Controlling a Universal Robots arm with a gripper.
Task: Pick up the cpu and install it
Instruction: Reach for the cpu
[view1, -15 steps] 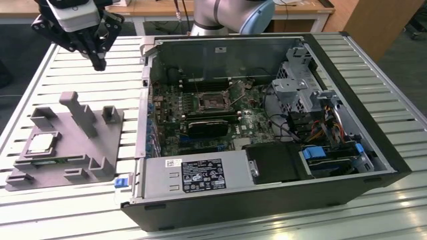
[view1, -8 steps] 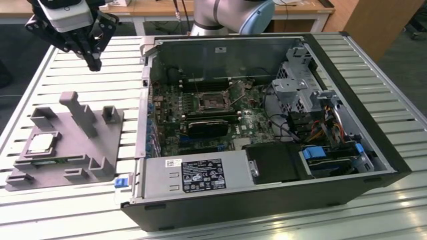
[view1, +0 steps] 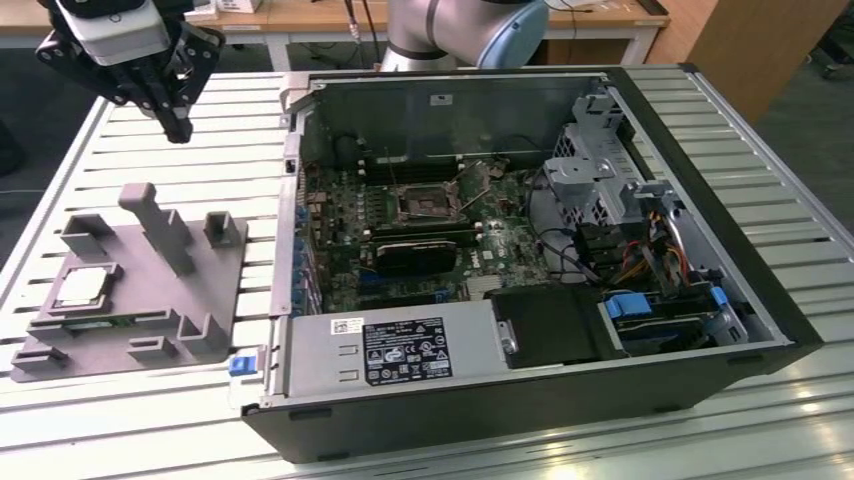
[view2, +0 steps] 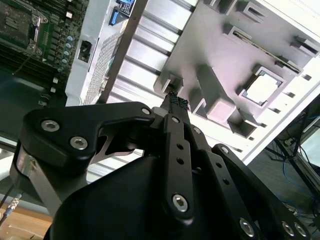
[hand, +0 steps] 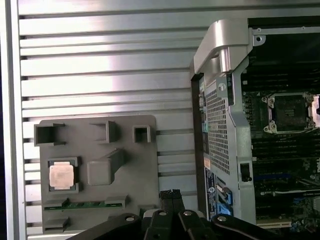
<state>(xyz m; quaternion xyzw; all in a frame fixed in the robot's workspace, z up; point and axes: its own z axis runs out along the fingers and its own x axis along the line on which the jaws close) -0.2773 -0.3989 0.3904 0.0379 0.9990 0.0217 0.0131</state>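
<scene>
Fingers (view1: 176, 126) together; square, silver-topped cpu (view1: 83, 286)

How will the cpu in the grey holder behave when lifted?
The cpu looks thin, flat and metal-topped, so probably stiff and light. It sits in a recess of the grey holder, so little edge may be free to grasp. Its smooth top may slip.

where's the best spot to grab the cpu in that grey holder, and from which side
Probably from straight above, pinching two opposite edges of the cpu. It lies flat, metal plate up, sunk in a square pocket of the holder, whose walls block any sideways approach.
</scene>
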